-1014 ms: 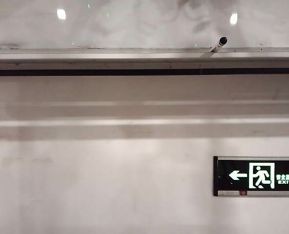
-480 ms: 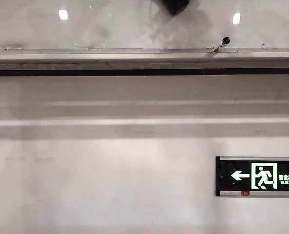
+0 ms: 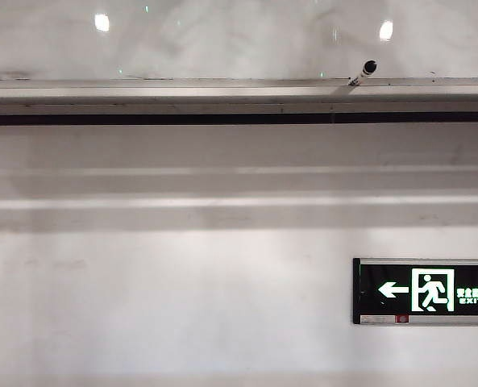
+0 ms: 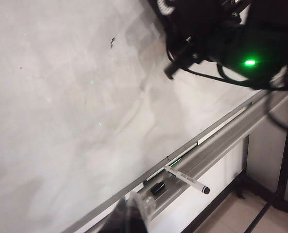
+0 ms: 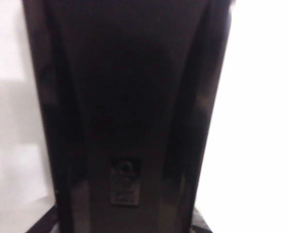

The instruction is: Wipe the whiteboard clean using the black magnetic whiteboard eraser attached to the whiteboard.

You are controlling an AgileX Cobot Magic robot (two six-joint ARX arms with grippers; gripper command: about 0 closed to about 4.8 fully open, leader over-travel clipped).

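Glare: two bright lamp reflections on the whiteboard point(image 3: 222, 36), one left, one right.
Shadows: soft horizontal bands on the wall point(image 3: 182, 306) under the ledge point(image 3: 142, 90).
Left wrist view: even, dimmer light; faint green specks on the board; a green indicator light point(image 4: 250, 62) glows.
Right wrist view: blurred, a dark shape fills it; washed-out white on both sides.

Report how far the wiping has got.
Done: the whiteboard looks mostly wiped, faint smears only. In hand: the right arm is at the board; a black block, likely the eraser, fills its wrist view, right gripper's state unclear. Left gripper sits shut by the ledge. To do: a dark speck.
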